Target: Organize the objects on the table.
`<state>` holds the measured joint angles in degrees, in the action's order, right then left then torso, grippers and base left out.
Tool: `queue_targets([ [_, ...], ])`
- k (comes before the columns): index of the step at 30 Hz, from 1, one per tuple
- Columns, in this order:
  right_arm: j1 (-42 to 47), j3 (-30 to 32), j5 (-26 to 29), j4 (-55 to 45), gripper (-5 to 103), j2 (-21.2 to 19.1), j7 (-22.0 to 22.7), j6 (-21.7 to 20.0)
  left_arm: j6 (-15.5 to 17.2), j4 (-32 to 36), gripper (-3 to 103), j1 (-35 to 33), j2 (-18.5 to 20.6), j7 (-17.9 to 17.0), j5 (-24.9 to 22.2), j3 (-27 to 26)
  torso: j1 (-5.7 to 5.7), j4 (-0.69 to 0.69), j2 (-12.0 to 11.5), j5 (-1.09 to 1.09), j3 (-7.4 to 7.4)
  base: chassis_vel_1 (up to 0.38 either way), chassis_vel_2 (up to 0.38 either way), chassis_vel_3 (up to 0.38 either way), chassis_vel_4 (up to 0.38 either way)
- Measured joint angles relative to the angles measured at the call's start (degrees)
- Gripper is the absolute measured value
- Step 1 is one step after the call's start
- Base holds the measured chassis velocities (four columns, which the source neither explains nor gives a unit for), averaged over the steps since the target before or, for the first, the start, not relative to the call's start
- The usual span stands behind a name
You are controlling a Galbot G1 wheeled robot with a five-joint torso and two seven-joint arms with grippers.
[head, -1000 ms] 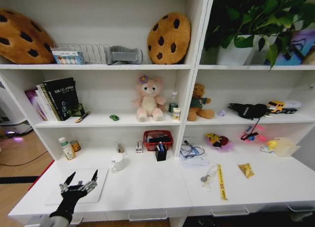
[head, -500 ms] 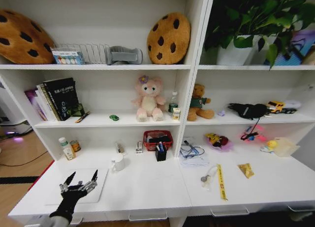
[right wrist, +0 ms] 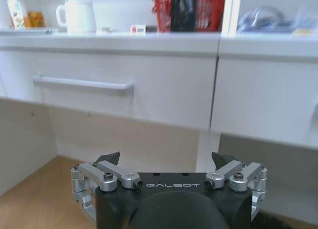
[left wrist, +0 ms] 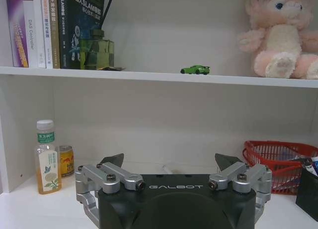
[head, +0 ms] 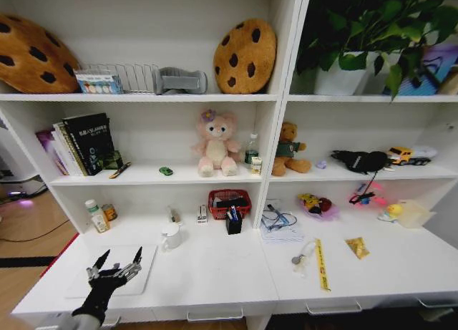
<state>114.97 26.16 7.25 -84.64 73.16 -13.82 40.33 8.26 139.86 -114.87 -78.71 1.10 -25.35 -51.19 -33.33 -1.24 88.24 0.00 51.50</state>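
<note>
**Only my right gripper has moved, and the tidying is still waiting to start**

I am looking at the last second and only my right gripper has moved. My left gripper (head: 114, 260) is hanging in the same spot as before, well above the laptop (head: 139, 283) near the desk's (head: 215, 273) front left corner. Its jaws are spread wide and holding nothing. The laptop is lying flat and shut under them, and none of the things around it have shifted.

My right gripper (right wrist: 166, 162) is on its way up, still low down, below the front edge of the desk, looking at a drawer handle (right wrist: 83, 83). Its jaws are wide too, and they are empty.

The green toy car (left wrist: 195, 69) is not on the desk at all. It is sitting on the middle shelf, near the front edge, a little way from the pink plush bear (left wrist: 280, 35). A pen (head: 119, 170) is lying on that same shelf, close to the books (head: 82, 142). I am guessing this is the black one, but it is too small for me to be sure. The blue pen I cannot pick out.

So what does this moment mean? I am thinking the job is only at the very start, because nothing is being held. The left gripper is closest to the laptop, so that looks like the first thing to deal with. The laptop is thin and flat, so getting the jaws under its edge could be tricky.
</note>
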Motion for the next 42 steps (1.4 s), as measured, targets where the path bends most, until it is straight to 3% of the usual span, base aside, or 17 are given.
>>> queue_targets([
  [7,8.8,3.4,3.8,-13.5,100,-1.0,-2.1,0.2,0.0,0.0,100,0.0,0.0,0.0,0.0,0.0,0.0,0.0,0.0,-0.02,0.01,0.0,0.0,0.0,0.0],
  [12,15.0,9.3,11.3,-22.7,100,-1.1,-6.0,2.1,0.0,0.0,100,0.0,0.0,0.0,0.0,0.0,0.0,0.0,0.0,0.01,0.01,0.0,0.0,0.0,0.0],
  [13,16.2,11.1,14.5,-25.6,100,-1.0,-5.3,1.5,0.0,0.0,100,0.0,0.0,0.0,0.0,0.0,0.0,0.0,0.0,-0.01,0.01,0.0,0.0,0.0,0.0],
  [17,16.2,13.8,17.5,-30.2,100,-0.4,-2.4,-0.6,0.0,0.0,100,0.0,0.0,0.0,0.0,0.0,0.0,0.0,0.0,0.0,0.01,0.0,0.0,0.0,0.0],
  [21,8.6,19.0,22.4,-33.5,100,0.5,-1.4,-5.0,0.0,0.0,100,0.0,0.0,0.0,0.0,0.0,-0.01,-0.01,0.0,0.01,0.01,0.0,0.0,0.0,0.0],
  [25,2.9,21.1,23.7,-31.8,100,-0.1,-0.7,-8.9,0.0,0.0,100,0.0,0.0,0.0,0.0,0.0,-0.01,0.01,0.0,0.02,0.01,0.0,0.0,0.0,0.0],
  [26,-0.8,22.1,25.1,-31.2,100,-1.0,0.6,-13.2,0.0,0.0,100,0.0,0.0,0.0,0.0,0.0,-0.02,0.01,0.0,0.02,0.02,0.0,0.0,0.0,0.0],
  [28,-5.3,22.9,26.8,-30.7,100,-2.4,2.1,-17.8,0.0,0.0,100,0.0,0.0,0.0,0.0,0.0,-0.02,0.01,0.0,0.0,0.02,0.0,0.0,0.0,0.0],
  [32,-10.2,22.8,27.3,-29.3,100,-4.2,3.1,-20.9,0.0,0.0,100,0.0,0.0,0.0,0.0,0.0,-0.02,0.01,0.0,0.0,0.02,0.0,0.0,0.0,0.0],
  [42,-13.5,21.5,27.5,-26.8,100,-5.7,3.2,-22.4,0.0,0.0,100,0.0,0.0,0.0,0.0,0.0,-0.02,-0.04,0.0,-0.01,0.02,-0.099,-0.104,0.083,0.1],
])
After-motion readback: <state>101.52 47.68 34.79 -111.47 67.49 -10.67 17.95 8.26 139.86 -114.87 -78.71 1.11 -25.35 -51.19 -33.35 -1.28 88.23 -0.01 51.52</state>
